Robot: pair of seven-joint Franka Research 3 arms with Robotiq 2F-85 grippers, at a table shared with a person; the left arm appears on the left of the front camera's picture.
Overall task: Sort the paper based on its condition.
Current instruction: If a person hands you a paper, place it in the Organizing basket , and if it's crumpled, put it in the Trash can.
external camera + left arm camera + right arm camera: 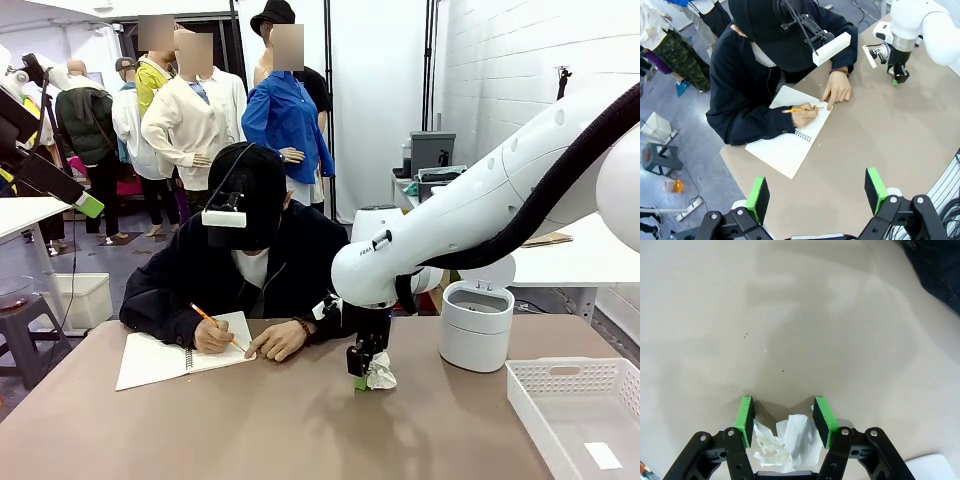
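— Where is your right gripper (364, 378) sitting at the moment?

— It is hanging low over the brown table (250, 420), near the middle, just in front of the person's hand (279, 342). In my right wrist view the two green pads (745, 420) are standing on either side of a crumpled ball of white paper (785, 442).

— Is it gripping that paper?

— The ball is lying between my fingers, and its wrinkled edges are reaching close to both pads. I cannot tell whether the pads are pressing it or only flanking it, so I am not calling it a grasp. From the front, the crumpled paper is showing just beside my fingertips, right at the table surface.

— And your left gripper (816, 191)?

— It is spread wide, holding nothing, and it is looking down from well above the table. Below it the person is writing with an orange pencil (796, 110) in a spiral notebook (790, 145).

— What else is sitting near the paper?

— A white lidded bin (477, 325) is standing farther toward my right side, well apart from the ball. A white basket (540, 400) is resting at the table's right edge, and a small flat slip of paper (603, 455) is lying inside it.
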